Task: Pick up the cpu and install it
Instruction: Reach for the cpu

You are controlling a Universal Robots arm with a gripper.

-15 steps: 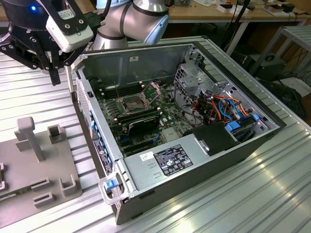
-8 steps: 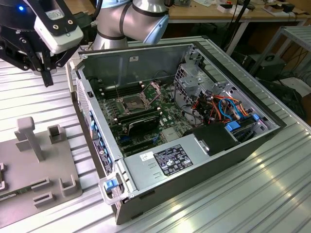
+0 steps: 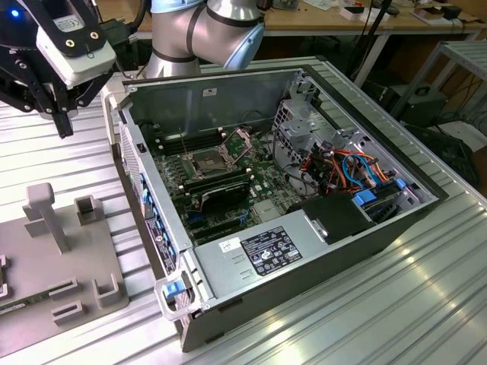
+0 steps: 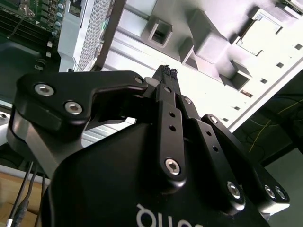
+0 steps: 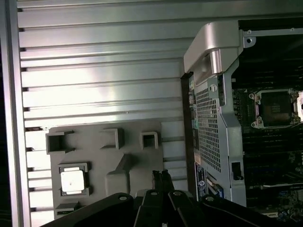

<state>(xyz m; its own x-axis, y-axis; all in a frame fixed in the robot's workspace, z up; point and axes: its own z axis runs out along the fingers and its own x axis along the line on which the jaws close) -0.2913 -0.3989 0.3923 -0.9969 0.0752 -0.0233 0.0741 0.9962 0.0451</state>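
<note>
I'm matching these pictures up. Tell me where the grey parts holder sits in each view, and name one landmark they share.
Exterior view: the grey parts holder lies at the exterior view's left, beside the computer case.
First wrist view: it lies beyond the pincer, with the cpu in a pocket.
Second wrist view: it lies past the pincer's tips.
Shared landmark: the case's perforated wall, alongside the holder.
</note>
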